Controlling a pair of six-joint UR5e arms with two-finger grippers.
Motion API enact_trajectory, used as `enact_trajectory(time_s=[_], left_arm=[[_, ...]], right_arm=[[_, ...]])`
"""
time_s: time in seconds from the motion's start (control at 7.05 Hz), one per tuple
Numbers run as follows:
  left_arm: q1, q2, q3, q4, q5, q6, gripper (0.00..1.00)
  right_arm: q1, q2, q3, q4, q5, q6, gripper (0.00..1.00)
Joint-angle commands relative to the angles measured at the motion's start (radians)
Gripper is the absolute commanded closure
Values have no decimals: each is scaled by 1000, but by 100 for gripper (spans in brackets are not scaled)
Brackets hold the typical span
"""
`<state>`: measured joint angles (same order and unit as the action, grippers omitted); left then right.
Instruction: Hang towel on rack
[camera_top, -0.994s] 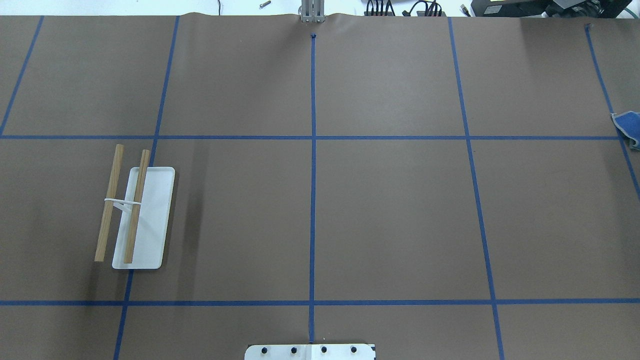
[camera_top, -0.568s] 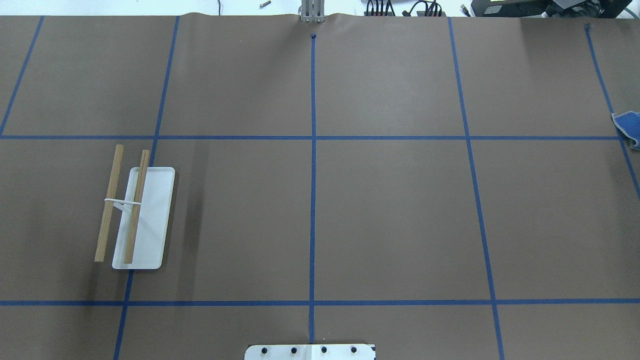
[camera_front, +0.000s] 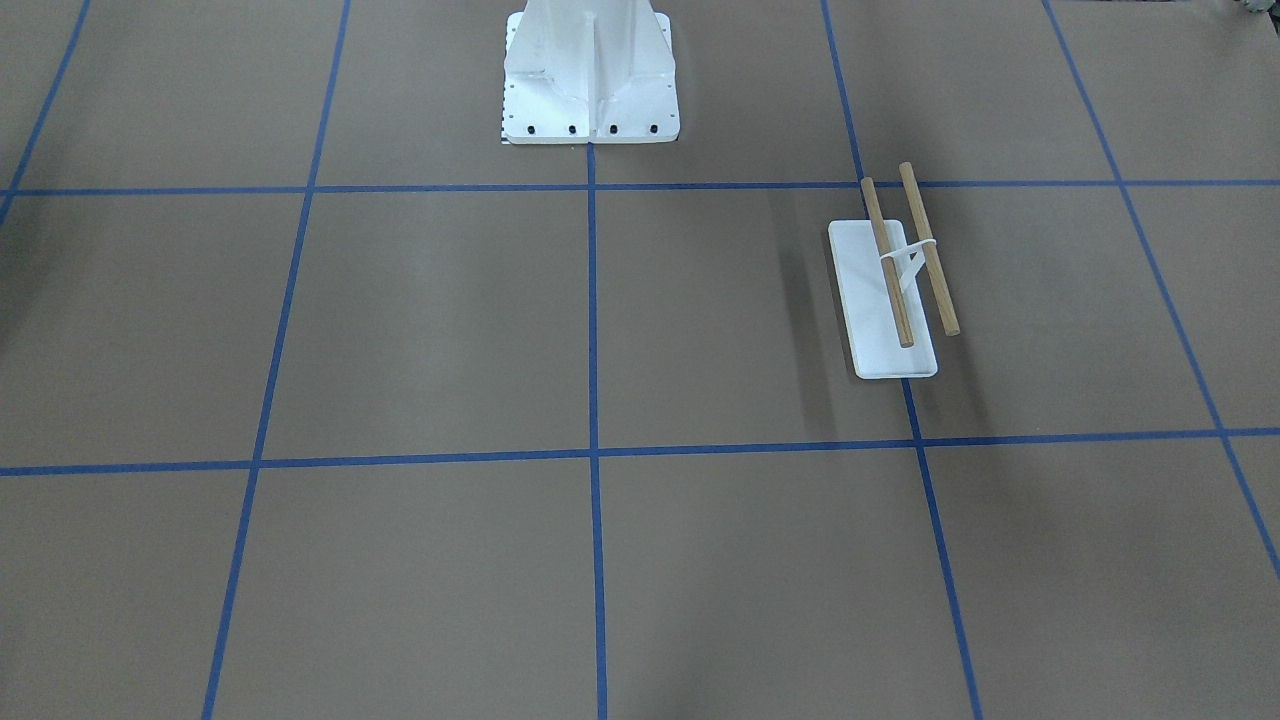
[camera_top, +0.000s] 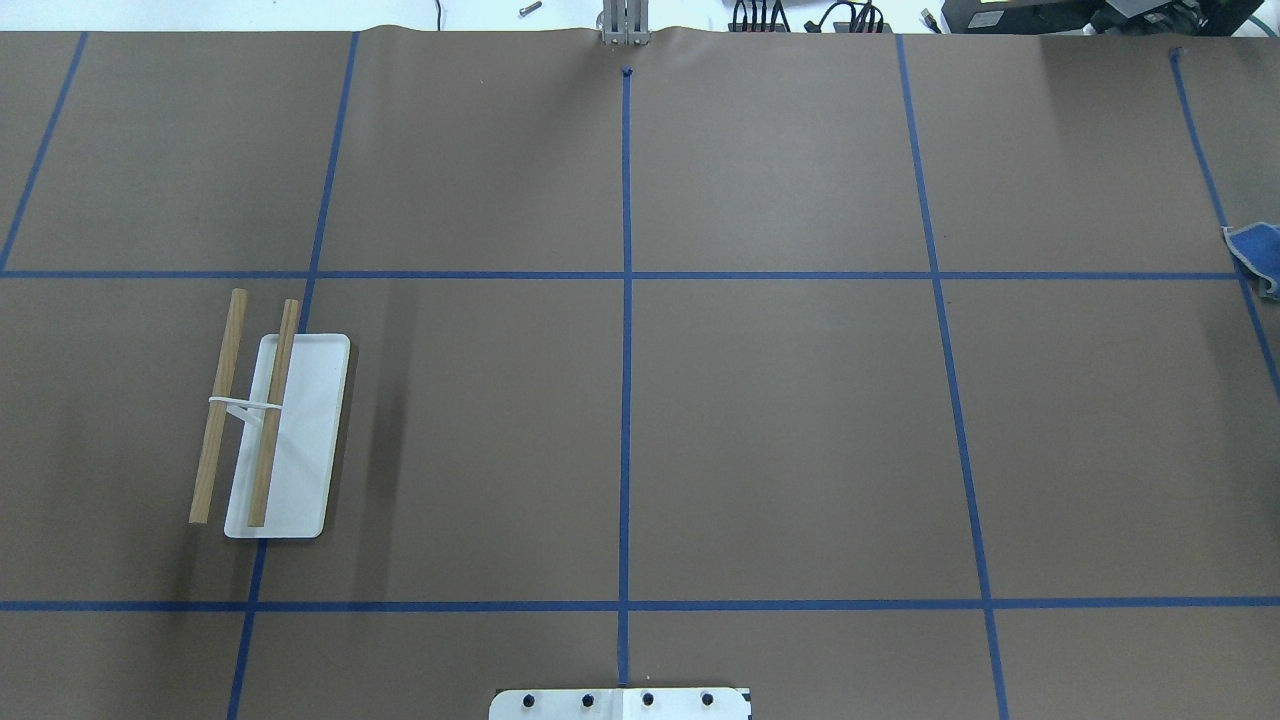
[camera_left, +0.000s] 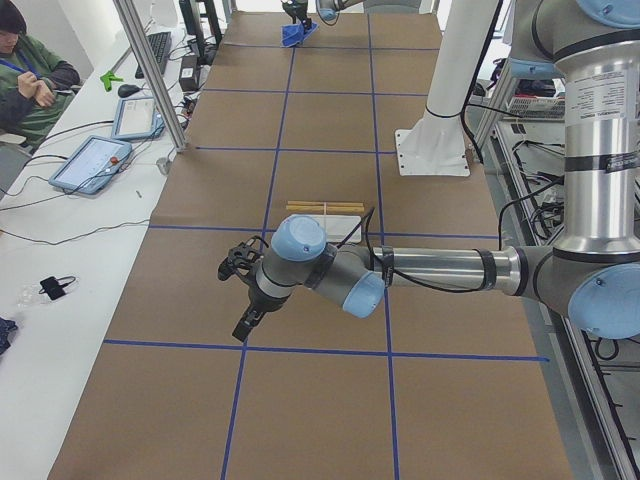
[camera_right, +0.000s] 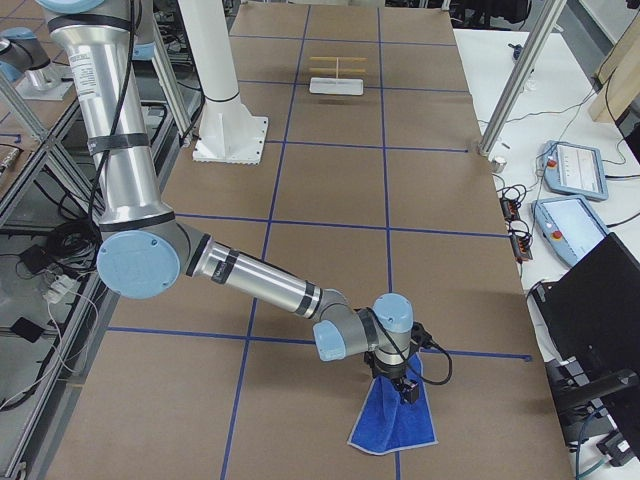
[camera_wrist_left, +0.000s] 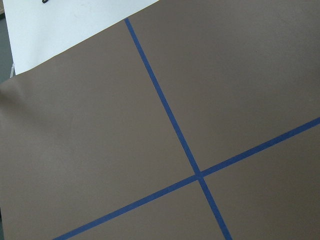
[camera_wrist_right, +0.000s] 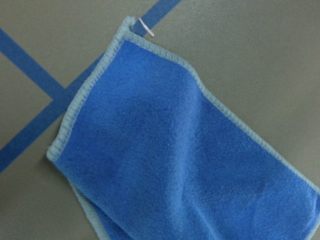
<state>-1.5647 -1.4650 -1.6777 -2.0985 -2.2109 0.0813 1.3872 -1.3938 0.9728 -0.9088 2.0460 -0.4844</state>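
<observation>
Brown taped tabletop (camera_top: 780, 440): the towel (camera_right: 395, 425) lies far from the rack (camera_top: 270, 420), beneath the right gripper (camera_right: 408, 388). For it and the left gripper (camera_left: 245, 325), jaw spacing cannot be told. A shallow pinch might drop the towel mid-carry.

Brown paper (camera_top: 780, 430) covers the table, crossed by a grid of blue tape (camera_top: 626, 400). A white bolted pedestal (camera_front: 590, 70) stands at top centre of the front-facing view. In the left side view, a white bench (camera_left: 60, 250) along the left edge holds two tablets (camera_left: 92, 163) beside an aluminium post (camera_left: 152, 75). A person (camera_left: 25, 70) sits at upper left.
</observation>
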Motion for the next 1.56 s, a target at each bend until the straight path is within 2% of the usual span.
enact_trajectory(time_s=[0.0,0.28,0.43,0.99,1.14,1.28,1.42], left_arm=[[0,0,1,0,0,0,1],[0,0,0,0,0,-2,1],[0,0,0,0,0,-2,1],[0,0,1,0,0,-2,1],[0,0,1,0,0,-2,1],[0,2,1,0,0,0,1],[0,2,1,0,-1,0,1]], right_arm=[[-8,9,-20,-1,-21,-49,14],[-8,3,-26,-1,-21,-57,20],[-7,-1,-26,1,-21,-72,29],[7,6,-28,-1,-47,-120,86],[7,6,-28,-1,-49,-120,91],[7,6,-26,-1,-52,-121,100],[28,9,-23,-1,-46,-126,100]])
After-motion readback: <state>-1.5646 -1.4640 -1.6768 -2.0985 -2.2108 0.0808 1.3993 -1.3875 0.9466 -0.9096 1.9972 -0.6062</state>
